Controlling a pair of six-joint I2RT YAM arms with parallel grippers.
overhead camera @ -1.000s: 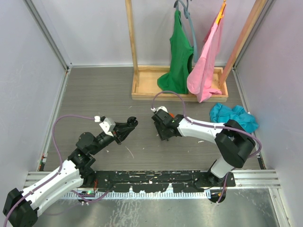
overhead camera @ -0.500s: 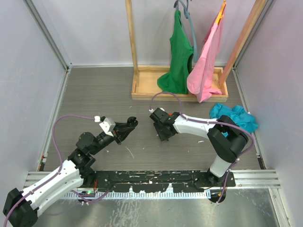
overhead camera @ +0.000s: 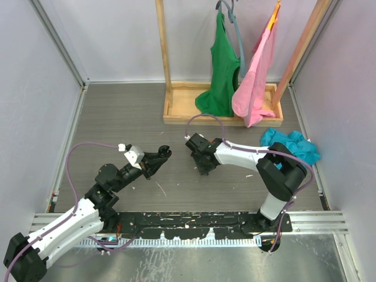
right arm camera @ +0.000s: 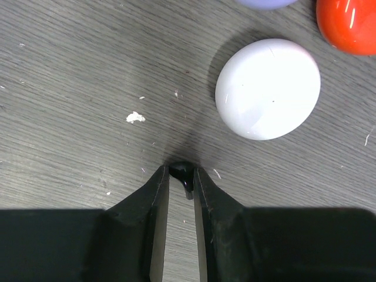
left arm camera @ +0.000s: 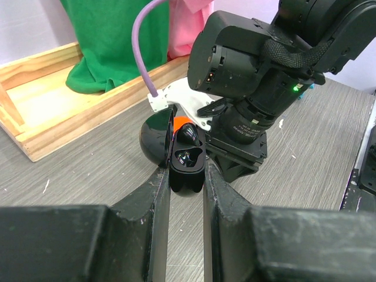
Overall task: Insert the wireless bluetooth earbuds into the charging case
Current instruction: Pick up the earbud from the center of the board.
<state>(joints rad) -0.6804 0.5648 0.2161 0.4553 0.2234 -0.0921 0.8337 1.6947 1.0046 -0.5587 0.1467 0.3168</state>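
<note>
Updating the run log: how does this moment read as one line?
left gripper: shut on open black charging case | right gripper: shut on black earbud | insertion: not yet done

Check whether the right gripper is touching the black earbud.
Touching. The right wrist view shows the black earbud pinched between the two fingertips of the right gripper, with no gap on either side.

We see a glossy black plastic charging case [left arm camera: 187, 158] and a shiny black earbud [right arm camera: 181, 171]. The white shell [right arm camera: 267, 88] and red shell [right arm camera: 346, 20] look smooth and glossy. The counter [right arm camera: 70, 88] is matt, grey and wood-grained. The right fingers [right arm camera: 154, 205] look like matt, slightly rough black plastic. The tray [left arm camera: 59, 111] is bare pale wood.
</note>
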